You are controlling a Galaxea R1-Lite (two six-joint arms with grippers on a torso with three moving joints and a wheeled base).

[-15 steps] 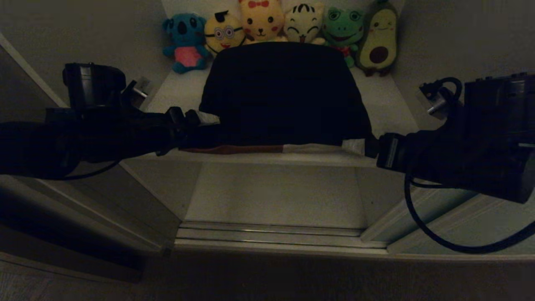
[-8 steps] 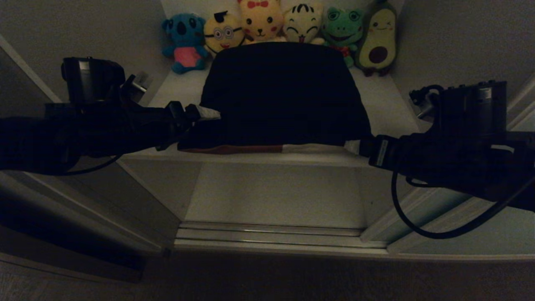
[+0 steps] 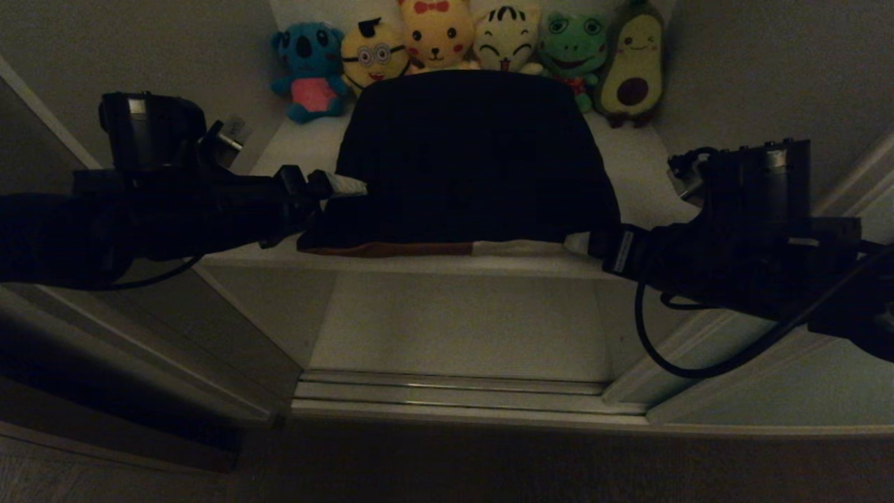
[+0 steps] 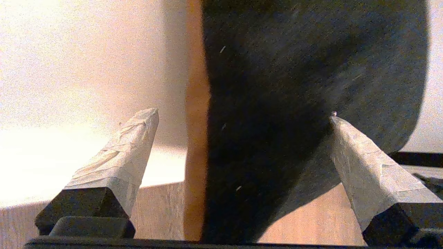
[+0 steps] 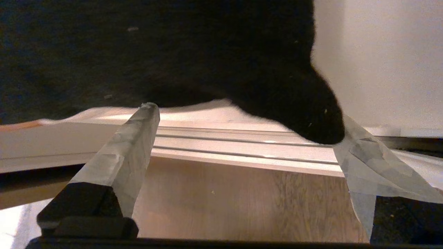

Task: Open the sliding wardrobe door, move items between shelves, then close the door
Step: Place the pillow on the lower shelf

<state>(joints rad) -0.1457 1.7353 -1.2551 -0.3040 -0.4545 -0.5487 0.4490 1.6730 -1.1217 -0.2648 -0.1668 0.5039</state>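
Reaching in from both sides, I have my left gripper (image 3: 335, 186) at the 9 o'clock edge of the folded pile and my right gripper (image 3: 583, 242) at its 4 o'clock corner, both with fingers spread wide and nothing held yet. The pile sits on the upper shelf (image 3: 642, 175): black garment (image 3: 475, 154) on top, rust-brown one (image 3: 391, 249) and pale knit (image 3: 520, 247) peeking out under its front edge. The door (image 3: 768, 391) is slid open at the right. Plush toys (image 3: 503, 38) line the back at 12 o'clock.

Risks, as I judge them: closing now could catch only the black layer, so the lower two slide off the front lip; uneven height between my two sides could tilt the pile.

The left wrist view shows black cloth and the brown strip between my fingers (image 4: 128, 152); the right wrist view shows the black corner touching one finger (image 5: 367, 166). The head view hides both gaps.
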